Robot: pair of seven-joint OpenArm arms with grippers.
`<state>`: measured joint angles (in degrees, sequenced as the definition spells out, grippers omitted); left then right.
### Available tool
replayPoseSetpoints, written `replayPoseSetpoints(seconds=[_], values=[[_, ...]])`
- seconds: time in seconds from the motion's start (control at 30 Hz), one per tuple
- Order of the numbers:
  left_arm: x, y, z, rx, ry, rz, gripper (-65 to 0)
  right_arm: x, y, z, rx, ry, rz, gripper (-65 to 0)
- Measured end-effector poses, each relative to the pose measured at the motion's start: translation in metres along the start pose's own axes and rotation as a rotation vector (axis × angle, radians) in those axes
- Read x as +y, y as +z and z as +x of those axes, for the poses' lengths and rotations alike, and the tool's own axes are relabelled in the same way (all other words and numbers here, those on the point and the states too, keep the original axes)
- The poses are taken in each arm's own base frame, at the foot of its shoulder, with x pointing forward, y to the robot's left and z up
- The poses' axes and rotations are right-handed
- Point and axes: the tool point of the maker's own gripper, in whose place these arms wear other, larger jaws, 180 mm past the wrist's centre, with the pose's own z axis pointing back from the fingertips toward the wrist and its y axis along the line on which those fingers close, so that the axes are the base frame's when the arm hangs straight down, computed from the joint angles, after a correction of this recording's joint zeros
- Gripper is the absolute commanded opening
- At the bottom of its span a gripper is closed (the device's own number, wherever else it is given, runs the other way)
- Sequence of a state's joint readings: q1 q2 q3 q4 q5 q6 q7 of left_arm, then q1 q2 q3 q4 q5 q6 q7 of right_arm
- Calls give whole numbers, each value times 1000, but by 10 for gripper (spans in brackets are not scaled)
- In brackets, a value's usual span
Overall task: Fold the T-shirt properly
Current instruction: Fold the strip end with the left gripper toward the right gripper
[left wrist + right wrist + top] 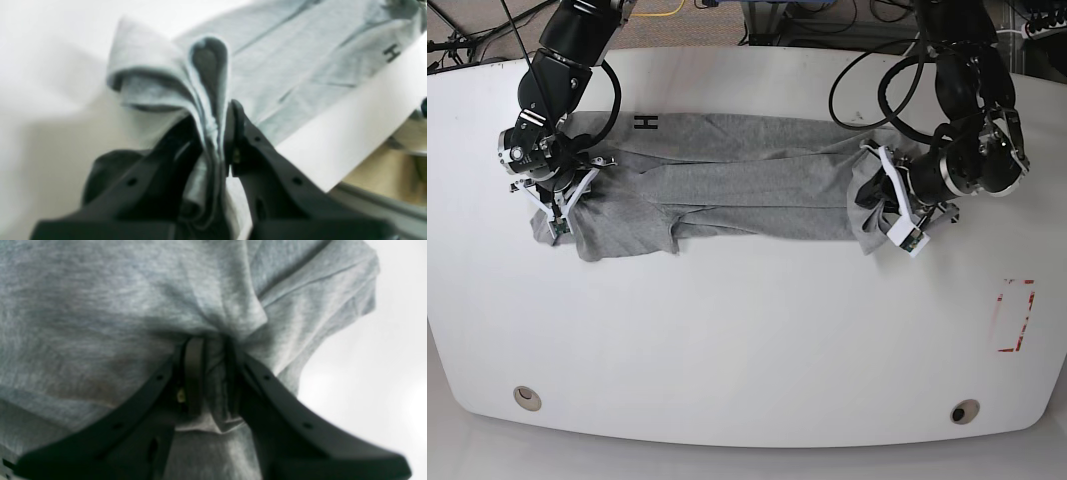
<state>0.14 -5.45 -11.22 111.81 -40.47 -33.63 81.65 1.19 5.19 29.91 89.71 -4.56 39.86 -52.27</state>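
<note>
Heather-grey cotton T-shirt [727, 190]: lies stretched in a long band across the far half of the white table [747, 340], parallel to its far edge; folded lengthwise, with long creases along its run; one black block letter "H" [646, 122] shows near the end towards the table's left edge as the base view frames it; the rest of the print is hidden in the folds.

Left gripper [223, 133]: black jaws closed tight on a bunched, doubled edge of the cloth at the band's end nearer the right edge of the table in the base view; the pinched fabric stands up between the jaws in a narrow loop; the remaining shirt runs away flat over the table behind it.

Right gripper [211, 373]: black jaws closed on a thick gather of grey fabric at the opposite end of the band; cloth fills the narrow gap between the jaws and drapes over them; a sleeve-like flap [333, 300] hangs beside it.

Red rectangular outline [1015, 315]: marked on the table near its right edge, well apart from the shirt.
</note>
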Motion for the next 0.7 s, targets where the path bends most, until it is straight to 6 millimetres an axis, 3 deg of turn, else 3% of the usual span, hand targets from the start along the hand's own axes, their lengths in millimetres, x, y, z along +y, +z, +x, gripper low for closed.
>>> replayPoseSetpoints(seconds=[0.27, 0.5, 0.7], values=[[-32, -29, 29, -29, -25, -33, -650, 4, -1, 1, -4, -5, 7, -539], [-47, -53, 39, 10, -37, -39, -650, 6, -1, 2, -9, -6, 10, -539], [-51, -64, 34, 43, -25, -51, -650, 6, -1, 2, -11, -7, 12, -539]])
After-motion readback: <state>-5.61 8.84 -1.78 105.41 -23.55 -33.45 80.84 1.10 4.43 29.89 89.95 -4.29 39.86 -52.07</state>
